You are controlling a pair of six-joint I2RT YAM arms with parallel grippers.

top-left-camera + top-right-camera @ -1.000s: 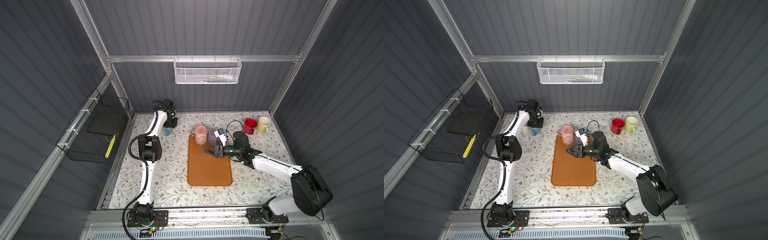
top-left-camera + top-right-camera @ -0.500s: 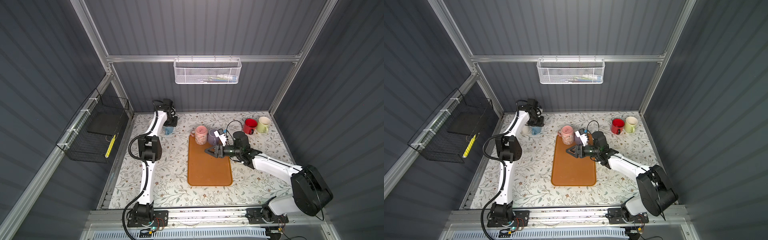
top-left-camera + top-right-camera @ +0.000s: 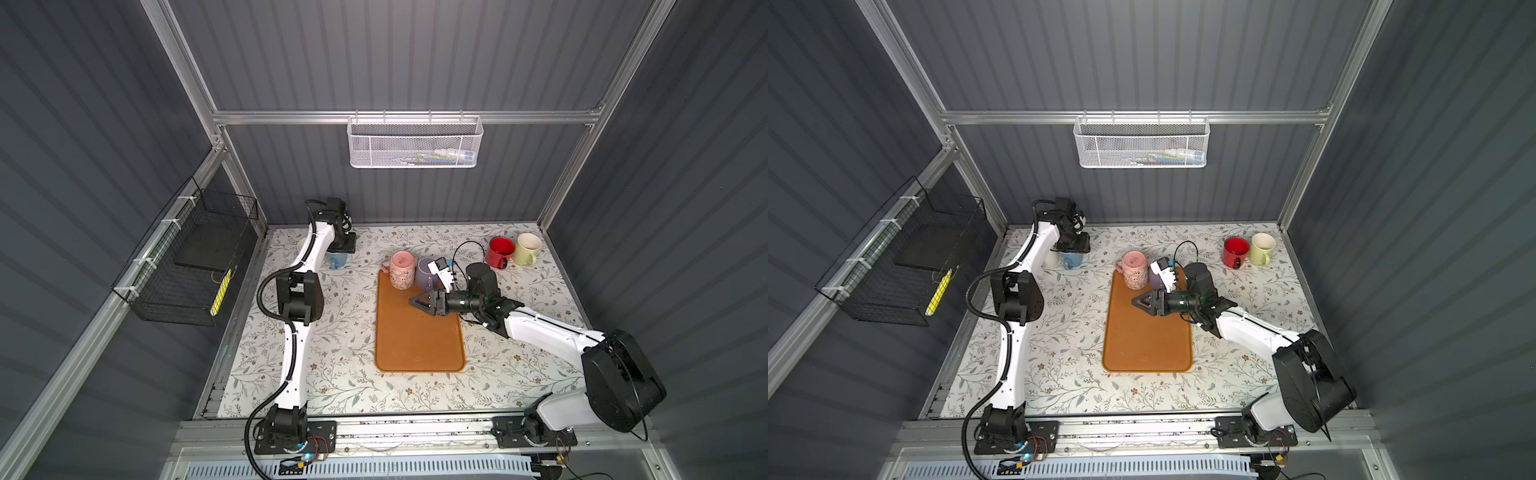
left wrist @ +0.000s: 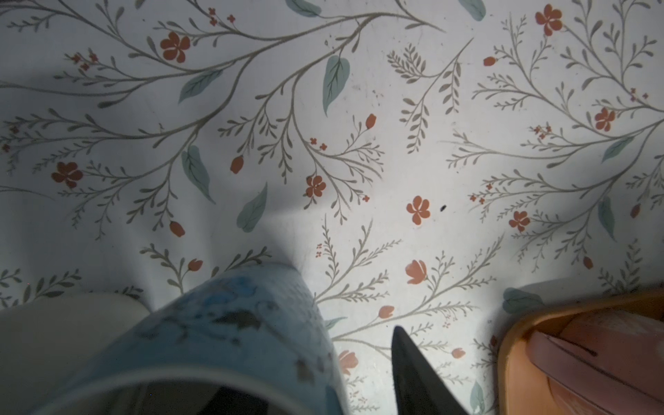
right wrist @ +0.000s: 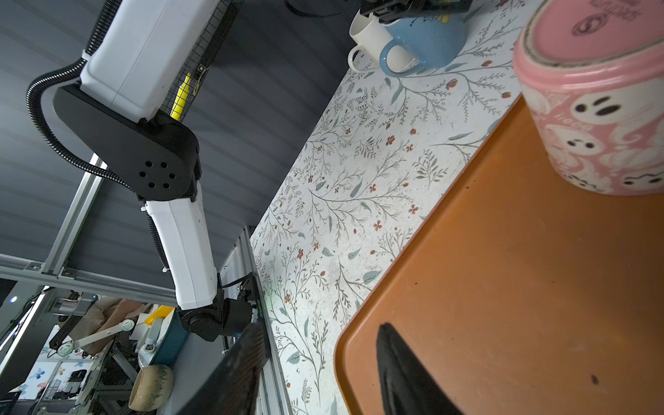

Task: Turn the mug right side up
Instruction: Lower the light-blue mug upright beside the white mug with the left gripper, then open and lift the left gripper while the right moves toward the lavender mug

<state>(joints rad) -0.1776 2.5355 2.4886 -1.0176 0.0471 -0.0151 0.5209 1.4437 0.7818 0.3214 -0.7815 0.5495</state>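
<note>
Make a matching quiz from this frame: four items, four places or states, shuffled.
1 pink mug
2 red mug
3 blue mug
4 white mesh basket

a hung on the back rail
b upright beside the cream mug
c base up on the orange tray
d beside the white mug, far left

Pairs: 1-c, 2-b, 3-d, 4-a

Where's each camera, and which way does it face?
Top views: overhead, looking down on the table; left arm and right arm show.
Left wrist: above the blue mug, facing down; one fingertip shows.
Right wrist: low over the orange tray, facing the pink mug; fingertips, left arm show.
Shared: both wrist views show the blue mug.
</note>
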